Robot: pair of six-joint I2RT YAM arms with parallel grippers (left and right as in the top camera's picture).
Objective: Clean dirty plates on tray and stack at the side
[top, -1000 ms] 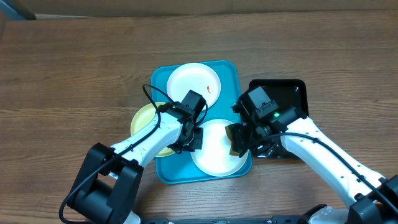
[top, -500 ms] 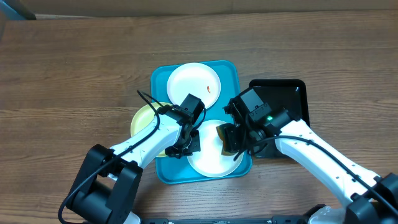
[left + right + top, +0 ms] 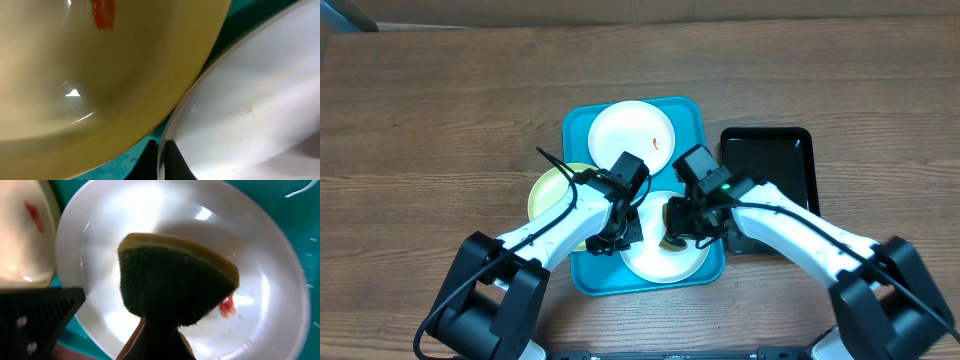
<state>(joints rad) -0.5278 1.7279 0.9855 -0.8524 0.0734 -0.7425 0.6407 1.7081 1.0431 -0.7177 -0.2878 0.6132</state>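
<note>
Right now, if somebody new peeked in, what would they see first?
Probably the bright turquoise tray in the middle of the wooden table. Next, the right gripper holding a green-and-yellow sponge over the near white plate, beside a little red smear. The left gripper pinches that plate's rim.

desk (image 3: pixel 440 110): brown wood, grain running side to side, spreading out past the left hand (image 3: pixel 620 236) and the right hand (image 3: pixel 680 226)
far edge: pale tan strip (image 3: pixel 720 8) beyond both hands
far corner, left hand's side: dark object (image 3: pixel 345 15), cut off
light: even, soft sheen on the wood
</note>
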